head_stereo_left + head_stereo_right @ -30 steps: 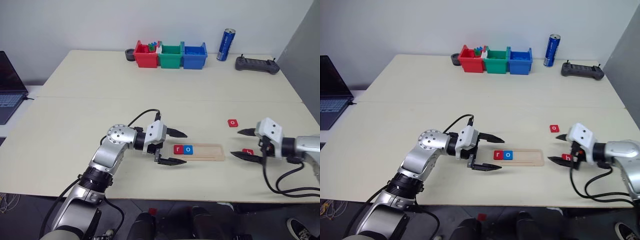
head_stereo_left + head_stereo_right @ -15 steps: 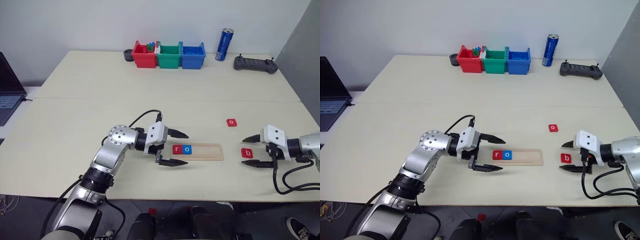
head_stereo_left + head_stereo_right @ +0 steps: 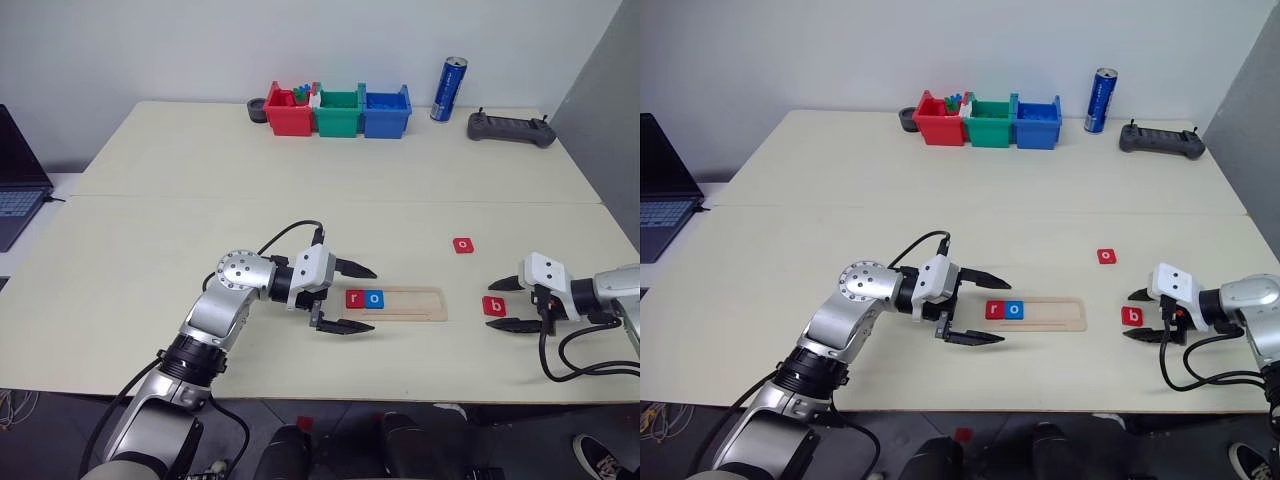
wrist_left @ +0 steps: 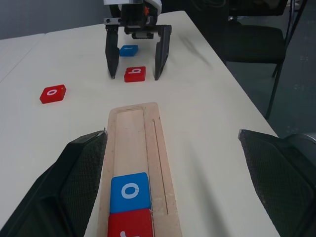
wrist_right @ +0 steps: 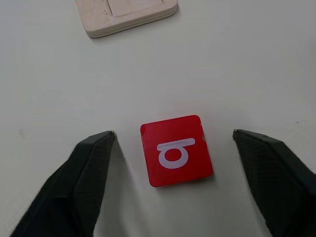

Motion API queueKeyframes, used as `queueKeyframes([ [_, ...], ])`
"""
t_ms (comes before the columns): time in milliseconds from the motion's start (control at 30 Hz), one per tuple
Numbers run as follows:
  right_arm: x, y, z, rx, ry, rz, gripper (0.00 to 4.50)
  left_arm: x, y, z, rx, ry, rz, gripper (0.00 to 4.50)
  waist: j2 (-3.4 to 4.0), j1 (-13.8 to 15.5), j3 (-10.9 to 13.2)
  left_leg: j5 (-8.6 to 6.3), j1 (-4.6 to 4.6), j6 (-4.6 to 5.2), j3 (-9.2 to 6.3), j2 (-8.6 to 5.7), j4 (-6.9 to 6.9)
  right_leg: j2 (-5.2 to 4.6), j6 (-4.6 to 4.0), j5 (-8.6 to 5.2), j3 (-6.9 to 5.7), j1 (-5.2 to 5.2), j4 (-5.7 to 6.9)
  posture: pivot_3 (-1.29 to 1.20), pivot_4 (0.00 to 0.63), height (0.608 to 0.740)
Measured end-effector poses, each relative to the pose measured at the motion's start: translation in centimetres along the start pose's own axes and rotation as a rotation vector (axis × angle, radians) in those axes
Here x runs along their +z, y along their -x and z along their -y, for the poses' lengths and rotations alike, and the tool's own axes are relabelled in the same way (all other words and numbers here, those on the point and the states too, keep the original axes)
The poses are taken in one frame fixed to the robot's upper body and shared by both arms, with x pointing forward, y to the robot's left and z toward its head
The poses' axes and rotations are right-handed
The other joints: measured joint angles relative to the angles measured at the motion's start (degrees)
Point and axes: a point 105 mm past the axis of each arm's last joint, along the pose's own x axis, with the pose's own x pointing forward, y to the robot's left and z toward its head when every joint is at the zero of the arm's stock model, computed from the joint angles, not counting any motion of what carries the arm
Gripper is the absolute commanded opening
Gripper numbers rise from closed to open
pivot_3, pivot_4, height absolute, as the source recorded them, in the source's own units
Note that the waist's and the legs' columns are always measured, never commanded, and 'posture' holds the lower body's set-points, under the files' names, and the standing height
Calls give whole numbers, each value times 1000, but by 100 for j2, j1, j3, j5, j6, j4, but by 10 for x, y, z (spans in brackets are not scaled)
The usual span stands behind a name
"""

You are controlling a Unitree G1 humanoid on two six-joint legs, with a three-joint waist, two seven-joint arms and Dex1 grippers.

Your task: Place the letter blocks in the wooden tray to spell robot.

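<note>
The red b block (image 5: 176,150) lies flat on the surface (image 3: 300,210) between the right gripper's (image 3: 508,304) jaws, which stand wide on either side without touching it. Five letter blocks show: this one, a red o (image 3: 462,244) farther off, a blue one (image 4: 129,50) behind the gripper, and a red r (image 3: 355,298) and blue o (image 3: 374,298) in the one wooden tray (image 3: 420,303). The left gripper (image 3: 352,296) hangs wide-jawed at the tray's filled end.

The tray (image 3: 396,302) has bare groove right of its "o" block (image 3: 374,298). Bare table lies between the tray's right end and the "b" block (image 3: 493,305).
</note>
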Motion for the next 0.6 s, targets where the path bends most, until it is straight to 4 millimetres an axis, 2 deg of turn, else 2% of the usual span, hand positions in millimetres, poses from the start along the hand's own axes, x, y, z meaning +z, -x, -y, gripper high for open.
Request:
queueKeyframes([
  [167, -1, 0, 0, 5, 6, 2, 1502, 0, 0, 0, 0, 0, 0, 4500, 0, -1, 0, 0, 0, 0, 0, 0, 1, 0, 0, 0, 0, 0, 0, 0, 150, 740],
  [367, 5, -1, 1, 7, 3, 16, 1456, 0, 1, 0, -1, -1, -3, 4500, 0, -5, 0, 0, 0, 0, 0, 1, 1, 0, 0, 0, 0, 0, 2, 0, 150, 740],
  [600, 67, -23, -4, 36, 71, 180, 1456, -7, 10, 1, 9, 4, -38, 4500, 1, -32, -1, 0, 1, 0, -5, 2, 0, 1, 0, 0, -2, -1, 4, 0, 150, 740],
])
